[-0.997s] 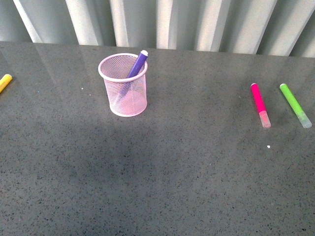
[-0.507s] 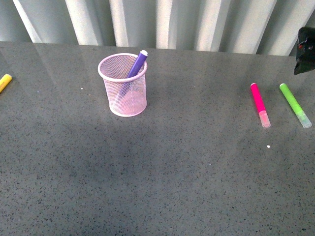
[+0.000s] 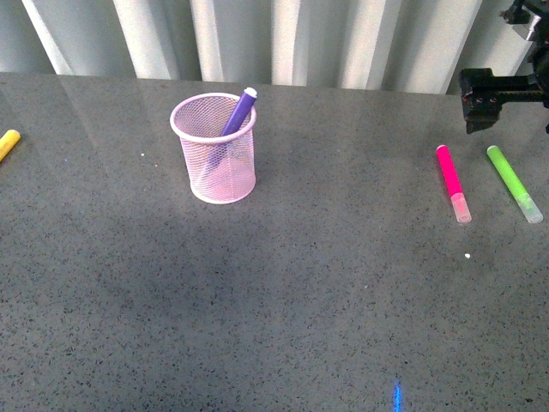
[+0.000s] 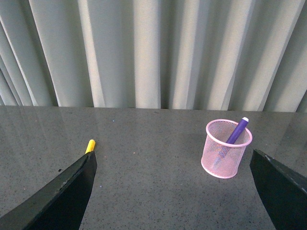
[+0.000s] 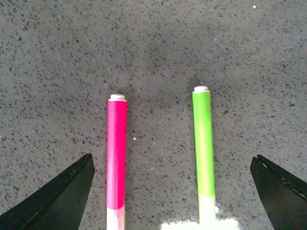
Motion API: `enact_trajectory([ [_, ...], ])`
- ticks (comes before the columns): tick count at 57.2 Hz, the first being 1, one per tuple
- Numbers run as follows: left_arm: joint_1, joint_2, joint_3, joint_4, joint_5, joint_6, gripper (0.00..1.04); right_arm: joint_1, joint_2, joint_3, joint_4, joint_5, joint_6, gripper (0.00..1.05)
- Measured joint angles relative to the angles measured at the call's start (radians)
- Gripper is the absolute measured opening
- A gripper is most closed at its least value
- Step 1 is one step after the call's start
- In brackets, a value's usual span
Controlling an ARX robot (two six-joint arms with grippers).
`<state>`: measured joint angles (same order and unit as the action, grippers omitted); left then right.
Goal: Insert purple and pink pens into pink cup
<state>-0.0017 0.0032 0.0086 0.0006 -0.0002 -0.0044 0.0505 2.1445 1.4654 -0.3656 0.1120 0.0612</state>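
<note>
The pink cup (image 3: 215, 150) stands on the table at back left, with the purple pen (image 3: 239, 112) leaning inside it; both show in the left wrist view, cup (image 4: 227, 148) and pen (image 4: 237, 130). The pink pen (image 3: 451, 182) lies flat at the right, clear cap toward me. My right gripper (image 3: 506, 90) hovers open just behind it; in the right wrist view the pink pen (image 5: 116, 153) lies between its open fingers, nearer one finger. My left gripper (image 4: 175, 191) is open and empty, away from the cup.
A lime-green marker (image 3: 514, 183) lies parallel to the pink pen, on its right, also between the right fingers (image 5: 203, 143). A yellow marker (image 3: 8, 143) lies at the table's far left edge. A pleated grey curtain (image 3: 283, 39) backs the table.
My right gripper has come into view at the top right and moved left to above the far ends of the pink and green markers. The pens and cup have not moved.
</note>
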Motion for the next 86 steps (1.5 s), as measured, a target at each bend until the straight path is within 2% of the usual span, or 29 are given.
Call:
enact_trajectory([
  [15, 0.0, 0.0, 0.0, 0.0, 0.0, 0.0, 0.98, 0.067, 0.111, 0.108, -0.006, 0.003, 0.081, 0.98],
  [34, 0.0, 0.0, 0.0, 0.0, 0.0, 0.0, 0.98, 0.143, 0.173, 0.149, 0.011, 0.02, 0.171, 0.98],
  [59, 0.0, 0.0, 0.0, 0.0, 0.0, 0.0, 0.98, 0.095, 0.175, 0.119, 0.038, 0.032, 0.216, 0.98],
  [86, 0.0, 0.0, 0.0, 0.0, 0.0, 0.0, 0.98, 0.093, 0.175, 0.119, 0.06, 0.02, 0.217, 0.98],
])
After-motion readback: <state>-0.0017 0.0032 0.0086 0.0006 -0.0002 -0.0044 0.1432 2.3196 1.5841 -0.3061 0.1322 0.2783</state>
